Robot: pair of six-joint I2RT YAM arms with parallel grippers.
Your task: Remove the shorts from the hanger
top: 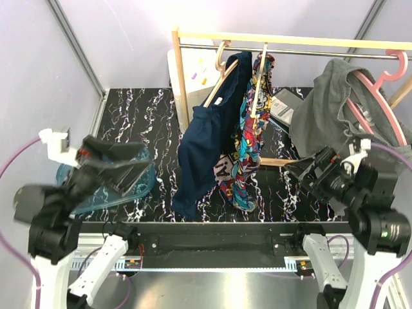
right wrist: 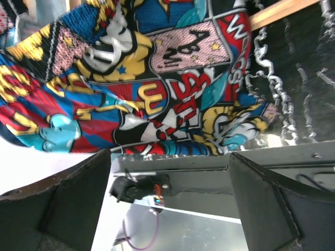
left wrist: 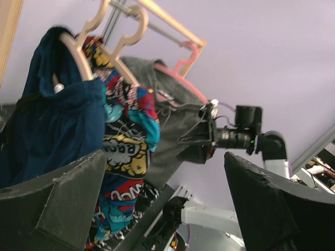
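Right claw [right wrist: 168,156] gapes wide, empty; bright cartoon-print cloth shorts [right wrist: 157,78] hang just ahead of it. We'd pinch the hem, tug down off the pale wooden hanger [top: 259,77]. Left claw [left wrist: 163,157] likewise wide.

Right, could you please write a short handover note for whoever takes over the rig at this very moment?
Left gripper: open, empty, raised, facing the hanging clothes.
Right gripper: open, empty, aimed at the cartoon-print pair, not gripping it.
Things: plain navy blue cloth shorts on a pale wooden hanger; bright multicolour cartoon-print cloth shorts on a second wooden hanger; plain dark grey cloth shorts on a pink hanger. All hang from the metal rail.
Done: nothing removed.
Left: all three pairs.
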